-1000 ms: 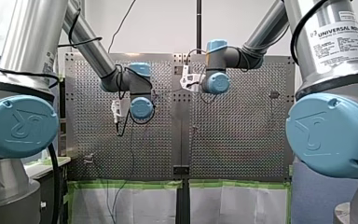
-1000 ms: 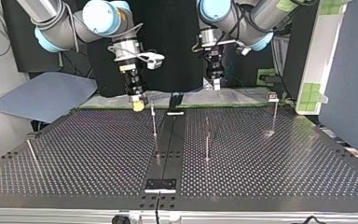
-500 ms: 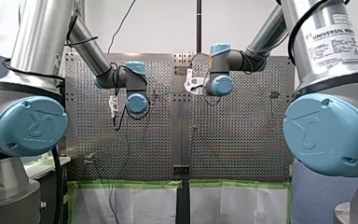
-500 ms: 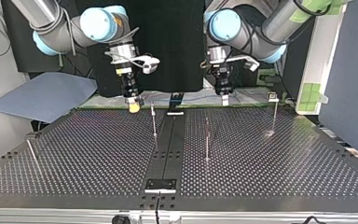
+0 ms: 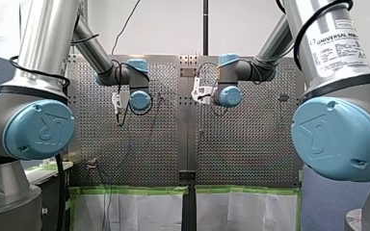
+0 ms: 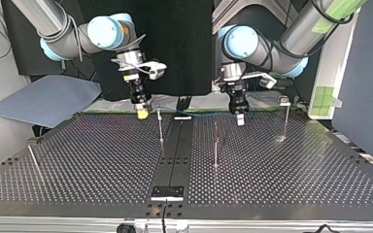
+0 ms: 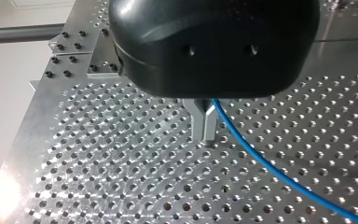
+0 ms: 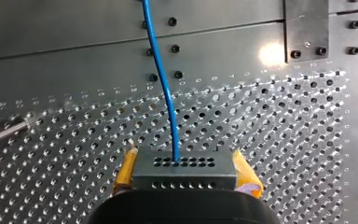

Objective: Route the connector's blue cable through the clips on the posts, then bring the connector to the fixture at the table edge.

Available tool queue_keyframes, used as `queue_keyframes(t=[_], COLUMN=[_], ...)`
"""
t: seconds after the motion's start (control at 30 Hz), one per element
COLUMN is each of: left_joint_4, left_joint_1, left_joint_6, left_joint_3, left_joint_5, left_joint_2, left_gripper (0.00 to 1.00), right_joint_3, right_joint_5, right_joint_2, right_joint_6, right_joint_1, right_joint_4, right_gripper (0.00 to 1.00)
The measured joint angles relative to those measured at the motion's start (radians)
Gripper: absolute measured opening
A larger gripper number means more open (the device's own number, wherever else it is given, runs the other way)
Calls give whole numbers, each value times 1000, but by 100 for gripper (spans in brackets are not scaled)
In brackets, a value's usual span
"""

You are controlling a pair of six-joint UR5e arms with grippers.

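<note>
- Table (image 6: pixel 102 160): perforated plate, dark in the top view, silvery in the front view. A plain strip (image 6: pixel 175 150) runs down its middle from far to near.
- Four thin posts (image 6: pixel 160 125) stand on it, well apart. One is just left of the strip and one just right of it, the other two far out at the top view's left and right.
- Fixture (image 6: pixel 167 192): a small plate at the strip's near end in the top view, on the table edge.
- Room: white wall (image 5: pixel 164 24) beyond the table in the front view, green tape (image 5: pixel 135 190) along the table's near edge there. A blue sheet (image 6: pixel 43 99) lies off the table at the top view's far left, and a dark panel (image 6: pixel 364 73) stands at its right.
- My right gripper (image 6: pixel 143 111) hangs at the table's far edge, left of the strip in the top view. Its yellow pads (image 8: pixel 126 170) clamp the connector (image 8: pixel 185 163), a grey block with rows of holes.
- Cable (image 7: pixel 261 163): blue. It leaves the connector's top face and runs low along the far edge towards my left gripper (image 7: pixel 204 133).
- My left gripper sits just over the table, right of the strip in the top view. Its metal fingers are pressed together, pinching the cable, which leaves at their side.
</note>
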Motion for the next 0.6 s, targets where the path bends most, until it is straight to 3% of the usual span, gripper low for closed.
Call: queue_keyframes(t=[0.17, 0.6], left_joint_4=[-8, -17], left_joint_1=[11, 41], left_joint_6=[-1, 3], left_joint_3=[16, 61], left_joint_5=[24, 40], left_joint_2=[-3, -62], left_gripper=[0, 0], right_joint_3=[-6, -34], right_joint_5=[-11, -32], right_joint_2=[9, 53], right_joint_6=[14, 16], right_joint_1=[-3, -4], right_joint_4=[-15, -21], right_gripper=[0, 0])
